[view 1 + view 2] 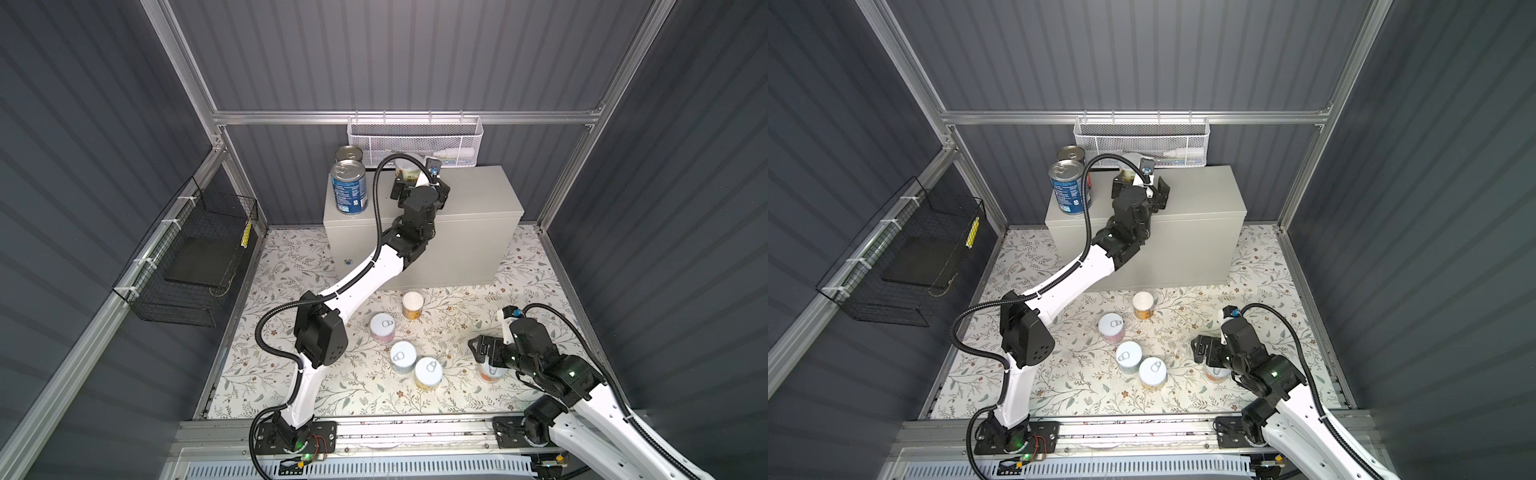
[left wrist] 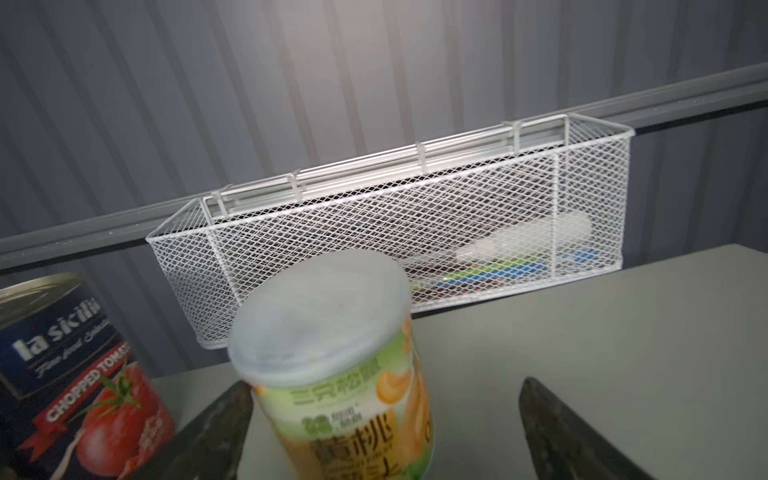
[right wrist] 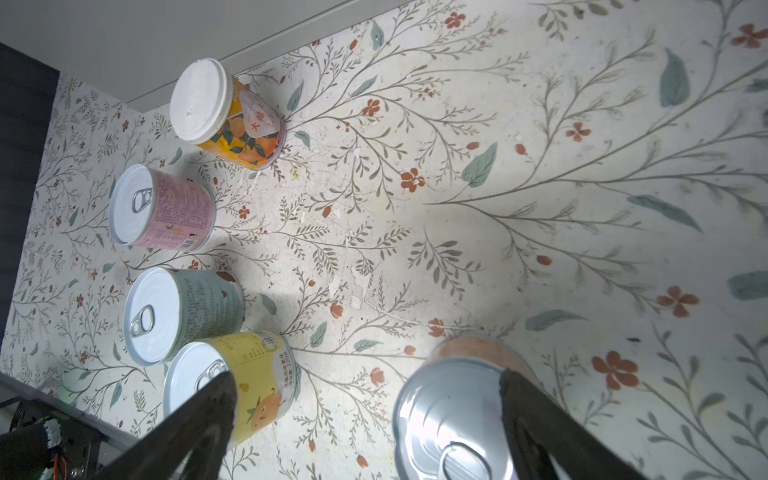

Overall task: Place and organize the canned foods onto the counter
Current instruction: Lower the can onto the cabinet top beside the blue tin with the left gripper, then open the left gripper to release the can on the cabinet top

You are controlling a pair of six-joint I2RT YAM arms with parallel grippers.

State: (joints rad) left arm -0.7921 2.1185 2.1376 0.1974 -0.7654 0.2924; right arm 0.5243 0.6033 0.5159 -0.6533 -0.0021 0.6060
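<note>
At the upper left of the counter (image 1: 478, 199), in a top view, two blue-labelled cans (image 1: 349, 189) are seen upright, one behind the other. Just right of them a green-labelled can (image 2: 332, 353) is stood on the counter between the widely spread jaws of the left gripper (image 2: 386, 388), clasped by neither. The placing step is judged all but done, and a clean withdrawal is called for. Lower, at centre, four cans (image 1: 403, 356) are left on the floral mat (image 1: 457, 399). At lower right the right gripper (image 3: 368, 380) is held wide open over a silver-topped can (image 3: 453, 415), off-centre, so it is to be centred before closing.
</note>
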